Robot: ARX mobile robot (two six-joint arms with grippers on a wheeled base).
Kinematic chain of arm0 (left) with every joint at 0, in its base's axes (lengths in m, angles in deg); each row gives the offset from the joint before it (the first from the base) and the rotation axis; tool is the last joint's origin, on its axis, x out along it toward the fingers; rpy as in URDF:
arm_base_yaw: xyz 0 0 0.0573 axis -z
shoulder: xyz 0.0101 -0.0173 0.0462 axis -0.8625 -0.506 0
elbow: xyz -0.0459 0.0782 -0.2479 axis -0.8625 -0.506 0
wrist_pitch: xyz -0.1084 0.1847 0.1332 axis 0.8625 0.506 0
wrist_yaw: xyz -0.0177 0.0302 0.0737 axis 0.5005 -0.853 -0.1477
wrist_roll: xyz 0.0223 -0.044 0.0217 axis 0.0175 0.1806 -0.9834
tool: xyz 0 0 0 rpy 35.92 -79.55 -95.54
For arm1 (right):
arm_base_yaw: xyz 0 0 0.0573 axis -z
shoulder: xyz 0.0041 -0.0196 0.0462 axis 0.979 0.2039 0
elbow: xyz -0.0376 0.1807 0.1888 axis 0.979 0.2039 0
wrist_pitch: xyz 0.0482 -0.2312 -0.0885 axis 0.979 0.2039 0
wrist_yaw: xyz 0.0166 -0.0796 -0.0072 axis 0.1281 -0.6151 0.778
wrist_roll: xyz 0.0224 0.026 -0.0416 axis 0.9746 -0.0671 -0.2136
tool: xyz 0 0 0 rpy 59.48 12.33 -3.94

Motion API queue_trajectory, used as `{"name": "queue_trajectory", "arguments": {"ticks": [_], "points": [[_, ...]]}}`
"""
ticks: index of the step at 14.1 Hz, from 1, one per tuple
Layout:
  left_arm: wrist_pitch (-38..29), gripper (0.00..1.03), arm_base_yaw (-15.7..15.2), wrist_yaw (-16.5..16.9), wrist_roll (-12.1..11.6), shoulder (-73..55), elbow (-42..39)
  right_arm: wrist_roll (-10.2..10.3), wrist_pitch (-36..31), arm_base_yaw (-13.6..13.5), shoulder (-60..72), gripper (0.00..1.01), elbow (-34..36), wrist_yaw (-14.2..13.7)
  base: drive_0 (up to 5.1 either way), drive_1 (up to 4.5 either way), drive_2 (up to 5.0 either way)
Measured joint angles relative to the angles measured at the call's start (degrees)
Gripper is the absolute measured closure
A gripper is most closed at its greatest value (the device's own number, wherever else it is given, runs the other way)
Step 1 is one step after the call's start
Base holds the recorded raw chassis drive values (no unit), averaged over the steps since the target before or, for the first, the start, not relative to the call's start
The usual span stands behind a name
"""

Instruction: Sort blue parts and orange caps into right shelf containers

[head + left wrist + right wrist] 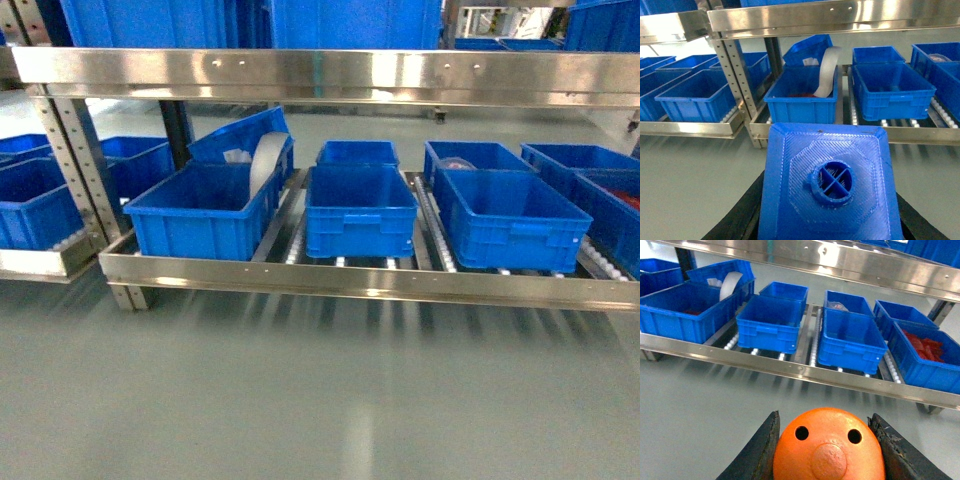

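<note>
Left arm: held back from the shelf (360, 282) over bare floor (300, 400), wrist camera looking forward along the gripper; neither arm showed in the head view.
Left gripper (830, 220): closed on a blue part (830, 185), dark fingers (737, 220) pressed against its two sides, the round stud on its top facing the camera.
Right arm: likewise short of the shelf, pointed toward the row of crates.
Right gripper (827, 450): clamped on an orange cap (829, 447), a dark finger (762, 450) against each side, its holed rounded top toward the camera.
Ahead of the left gripper: a blue crate (802, 100) with something red inside and a pale strip (827, 70) leaning on its rim.
Ahead of the right gripper: two front crates (770, 322), (852, 342) side by side on the roller shelf.
Farther right of the right gripper: a crate (925, 352) holding red pieces (925, 346).
Above the crates: a steel shelf rail (320, 72).
</note>
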Motion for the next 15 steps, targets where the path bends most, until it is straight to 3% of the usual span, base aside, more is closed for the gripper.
{"name": "queue_trajectory", "arguments": {"ticks": [15], "points": [[0.0, 0.59, 0.1, 0.2, 0.0, 0.0, 0.0, 0.0, 0.0, 0.0, 0.0, 0.57, 0.0, -0.2, -1.6, -1.57, -1.6]]}}
